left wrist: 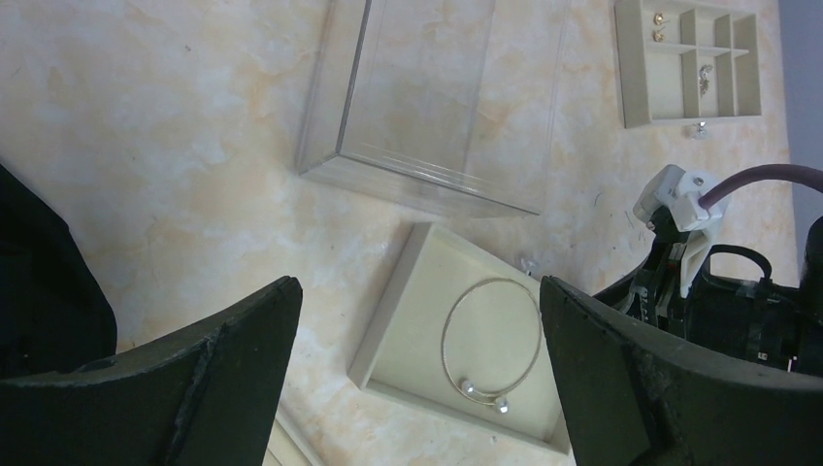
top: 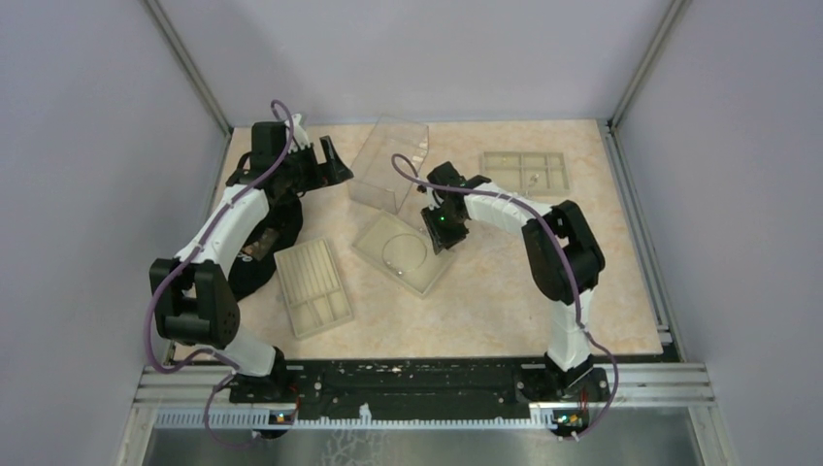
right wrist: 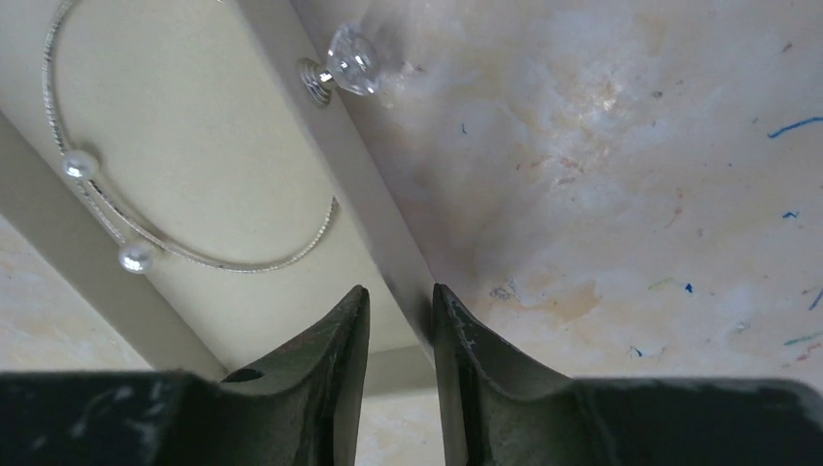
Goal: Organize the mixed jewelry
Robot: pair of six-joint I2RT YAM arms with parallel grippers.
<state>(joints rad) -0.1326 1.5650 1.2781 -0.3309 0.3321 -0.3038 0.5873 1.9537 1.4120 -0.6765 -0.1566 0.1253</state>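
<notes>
Thin silver wire hoop (right wrist: 136, 257) is laid in shallow beige tray (right wrist: 330, 165), 10 o'clock from right tool (right wrist: 400, 291); tray wall is straddled, grip cannot be told. Left tool (left wrist: 415, 282) released. Hoop judged light, springy, slippery; best pinched on wire.

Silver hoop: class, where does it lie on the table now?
In the top view the silver hoop lies flat inside the shallow tray at the middle of the table, in front of the clear box and left of the right gripper.

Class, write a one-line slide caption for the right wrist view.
Right gripper straddling the wall of a beige tray that holds a silver wire bangle, crystal knob on its outer side.
</notes>
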